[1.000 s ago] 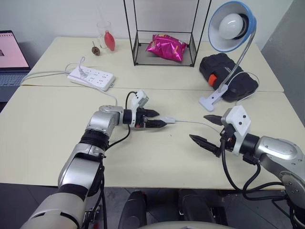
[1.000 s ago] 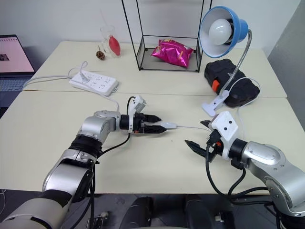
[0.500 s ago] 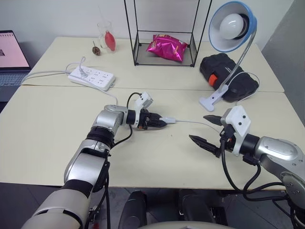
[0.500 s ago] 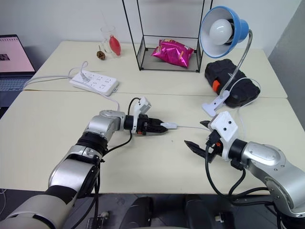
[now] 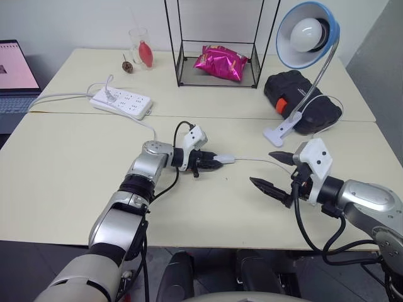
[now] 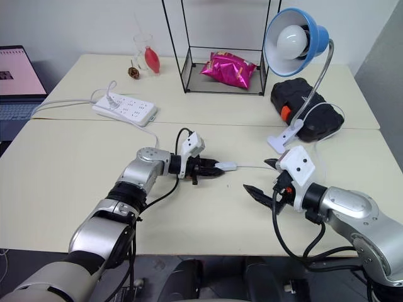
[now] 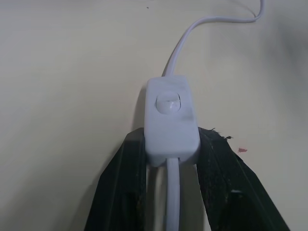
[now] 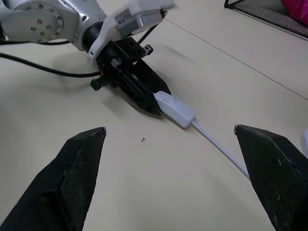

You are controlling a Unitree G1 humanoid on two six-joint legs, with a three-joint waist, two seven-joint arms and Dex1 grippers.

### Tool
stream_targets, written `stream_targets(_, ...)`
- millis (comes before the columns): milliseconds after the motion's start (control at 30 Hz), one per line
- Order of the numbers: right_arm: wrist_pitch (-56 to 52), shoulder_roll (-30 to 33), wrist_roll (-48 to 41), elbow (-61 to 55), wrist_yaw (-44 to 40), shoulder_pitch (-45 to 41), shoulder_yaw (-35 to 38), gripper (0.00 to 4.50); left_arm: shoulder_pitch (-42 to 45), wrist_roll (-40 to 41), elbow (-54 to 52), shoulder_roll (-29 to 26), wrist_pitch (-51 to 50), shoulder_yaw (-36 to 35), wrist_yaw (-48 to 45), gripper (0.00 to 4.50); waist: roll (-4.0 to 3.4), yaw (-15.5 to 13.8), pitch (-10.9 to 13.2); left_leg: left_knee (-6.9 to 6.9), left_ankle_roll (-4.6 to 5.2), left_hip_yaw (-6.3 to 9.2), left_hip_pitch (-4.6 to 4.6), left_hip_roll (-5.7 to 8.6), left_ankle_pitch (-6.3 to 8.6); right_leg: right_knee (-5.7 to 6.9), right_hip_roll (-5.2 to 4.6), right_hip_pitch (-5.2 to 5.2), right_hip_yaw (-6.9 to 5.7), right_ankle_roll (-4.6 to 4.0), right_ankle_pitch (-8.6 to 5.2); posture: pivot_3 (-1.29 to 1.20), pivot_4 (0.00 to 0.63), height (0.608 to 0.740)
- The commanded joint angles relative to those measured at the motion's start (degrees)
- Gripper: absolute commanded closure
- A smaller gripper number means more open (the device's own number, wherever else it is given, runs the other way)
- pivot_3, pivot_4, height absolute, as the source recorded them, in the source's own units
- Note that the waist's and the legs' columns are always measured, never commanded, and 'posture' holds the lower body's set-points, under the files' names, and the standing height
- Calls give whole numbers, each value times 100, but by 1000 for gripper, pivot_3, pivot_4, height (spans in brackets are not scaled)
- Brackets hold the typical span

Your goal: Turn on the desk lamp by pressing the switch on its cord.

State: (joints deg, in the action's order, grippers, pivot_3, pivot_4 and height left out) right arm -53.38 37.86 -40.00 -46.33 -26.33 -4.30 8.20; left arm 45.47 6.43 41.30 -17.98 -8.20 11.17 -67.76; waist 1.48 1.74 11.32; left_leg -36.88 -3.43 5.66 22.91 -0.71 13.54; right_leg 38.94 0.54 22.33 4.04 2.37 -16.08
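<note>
The left tool [image 6: 211,170] is clamping the near end of the switch [image 7: 171,115], lying on the desk [image 5: 75,163] mid-cord [image 5: 252,160]. The right tool [image 5: 272,171] is hovering nearby, fingers apart. Next, probably, it is pressing the rocker; the lamp [image 5: 307,34] looks unlit.

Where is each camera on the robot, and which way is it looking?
Head eyes: on the head, looking forward and down at the table, desk lamp, both arms.
Left wrist: on the left arm, looking along its left pincer, shut on the switch.
Right wrist: on the right arm, looking between the open right pincer fingers.
Shared: both wrist views show the switch and cord.
</note>
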Motion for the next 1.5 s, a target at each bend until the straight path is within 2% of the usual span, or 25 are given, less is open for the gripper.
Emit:
stream_targets(33, -156, -611, -791, -189, 381, 494, 248, 0, -401, 150, -1242, 10, 393, -288, 465, 3398, 0, -2, 0, 4, 0, 1, 1, 0, 0, -1, 0, 1, 0, 0, 0, 0, 150, 740)
stream_targets(233, -169, -1785, -1383, -2, 1234, 826, -1, 0, -1151, 305, -2767, -1, 172, -373, 842, 3398, -4, 10, -1, 1, 0, 0, -4, 0, 0, 3, -3, -2, 3, 0, 0, 0, 150, 740)
stream_targets(400, -171, -3212, -2297, 1139, 2253, 402, -23, 0, -1524, 494, -3618, -100, -282, -365, 1000, 3398, -4, 31, -2, -4, 1, 1, -15, -13, -1, 4, 12, -7, 5, -1, 6, 0, 150, 740)
stream_targets(667, 219, -4128, -3020, 2002, 3111, -257, 188, 0, -1601, 527, -3886, -256, -393, -362, 1140, 3398, -9, 23, -2, 3, 4, -4, -3, -12, -3, 1, 12, 2, 3, -9, 3, 0, 150, 740)
stream_targets(833, 461, -4344, -3252, 2316, 3387, -541, 236, 0, -1644, 519, -3960, -329, -374, -316, 1155, 3398, -9, 28, -1, 13, 3, -8, -2, -11, -2, 0, 10, 6, 4, -11, 3, 0, 150, 740)
stream_targets(1233, 539, -4285, -3350, 2568, 3460, -646, -20, 0, -1641, 430, -4059, -428, -431, -210, 1271, 3398, -11, 34, 0, 15, 4, -8, -3, -12, -2, 1, 11, 8, 4, -13, 1, 0, 150, 740)
stream_targets(1500, 655, -4238, -3414, 2733, 3481, -800, 9, 0, -1592, 331, -4425, -399, -1158, -130, 1749, 3398, -11, 40, 0, 15, 4, -8, -2, -12, -2, 1, 11, 9, 5, -13, 0, 0, 150, 740)
